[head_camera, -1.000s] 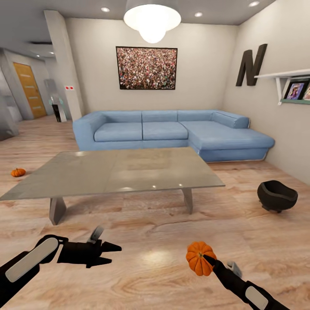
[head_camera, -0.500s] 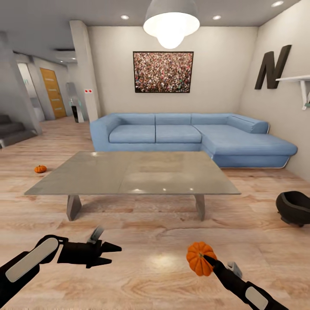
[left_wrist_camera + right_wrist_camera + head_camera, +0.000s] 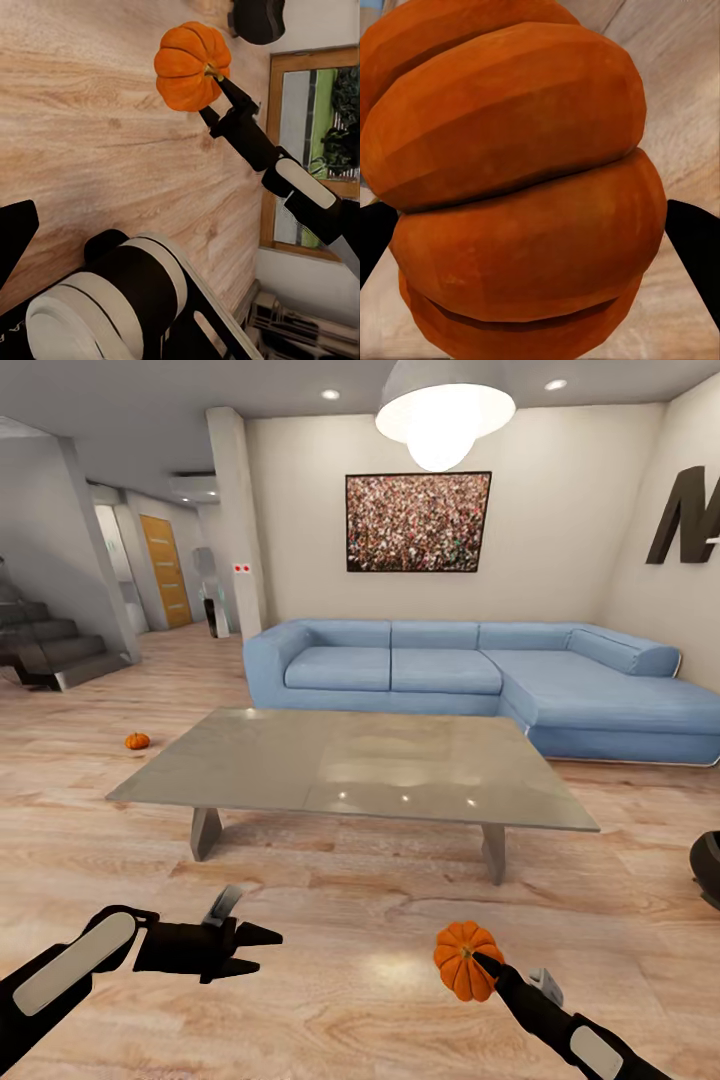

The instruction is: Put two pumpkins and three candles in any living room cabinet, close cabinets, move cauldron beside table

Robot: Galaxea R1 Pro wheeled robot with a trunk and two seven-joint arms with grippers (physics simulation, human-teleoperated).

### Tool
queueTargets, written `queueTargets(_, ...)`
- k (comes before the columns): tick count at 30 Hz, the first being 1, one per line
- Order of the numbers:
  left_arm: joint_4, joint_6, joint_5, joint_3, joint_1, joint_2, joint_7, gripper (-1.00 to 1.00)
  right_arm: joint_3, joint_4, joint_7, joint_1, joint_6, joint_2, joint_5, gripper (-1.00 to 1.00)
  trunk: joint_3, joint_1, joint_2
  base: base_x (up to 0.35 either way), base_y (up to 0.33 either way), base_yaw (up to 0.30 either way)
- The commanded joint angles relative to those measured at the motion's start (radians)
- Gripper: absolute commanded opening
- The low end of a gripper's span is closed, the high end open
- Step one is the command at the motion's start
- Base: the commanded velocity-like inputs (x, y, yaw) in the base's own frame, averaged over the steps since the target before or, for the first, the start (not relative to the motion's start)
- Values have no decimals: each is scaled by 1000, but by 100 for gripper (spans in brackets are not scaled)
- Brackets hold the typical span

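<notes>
My right gripper (image 3: pixel 480 964) is shut on an orange ribbed pumpkin (image 3: pixel 458 957), held low over the wood floor in front of me. The left wrist view shows the same pumpkin (image 3: pixel 189 66) pinched at its stem side, and up close the pumpkin (image 3: pixel 517 187) spreads between two black fingertips (image 3: pixel 696 247). A second, small pumpkin (image 3: pixel 137 741) lies on the floor left of the grey-olive coffee table (image 3: pixel 300 765). The black cauldron (image 3: pixel 708 865) peeks in at the right edge, also visible as the cauldron (image 3: pixel 257 19). My left gripper (image 3: pixel 258 948) hangs open and empty at lower left.
A blue corner sofa (image 3: pixel 470 680) stands behind the table against the far wall. Dark stairs (image 3: pixel 50 650) rise at the far left beside a hallway with an orange door (image 3: pixel 165 570). Bare wood floor lies between me and the table.
The whole view has swung left: sofa, table and cauldron shifted right in the picture, the stairs came into sight. Both grippers keep their pose, the right still holding the pumpkin.
</notes>
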Motion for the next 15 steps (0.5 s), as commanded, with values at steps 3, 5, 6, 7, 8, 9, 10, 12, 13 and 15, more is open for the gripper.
queueTargets(3,1,-1,-8,-2,-1,1,-10,100,5,0,2,0,-1,-4,-10,-100,7,-12,21,0,0,117)
queueTargets(5,1,-1,-8,-3,-1,0,-10,100,5,0,4,0,-14,-6,-10,-100,12,-19,35,0,0,31)
queueTargets(6,1,-1,-8,-3,-1,0,-10,100,5,0,5,0,-19,-6,-10,-100,15,-23,42,0,0,16)
queueTargets(7,1,-1,-8,-2,-2,1,-10,100,5,0,6,0,-23,-6,-10,-100,19,-27,49,0,0,10)
queueTargets(8,1,-1,-8,-2,-1,1,-10,100,5,0,7,0,-26,-6,-10,-100,22,-31,56,0,0,5)
queueTargets(9,1,-1,-8,-1,-2,1,-10,100,5,0,6,0,-27,-6,-10,-100,25,-35,63,0,0,3)
queueTargets(10,1,-1,-8,-2,-1,1,-10,100,5,0,6,0,-28,-6,-10,-100,28,-39,70,0,0,2)
queueTargets(12,1,-1,-8,-2,-1,1,-10,100,5,0,6,0,-29,-5,-10,-100,34,-46,84,0,0,1)
queueTargets(13,1,-1,-8,-1,-1,1,-10,100,5,0,6,0,-30,-5,-10,-100,37,-50,91,0,0,0)
queueTargets(15,1,-1,-9,-1,-1,1,-10,100,6,0,5,0,-30,-4,-10,-100,44,-58,105,0,0,7)
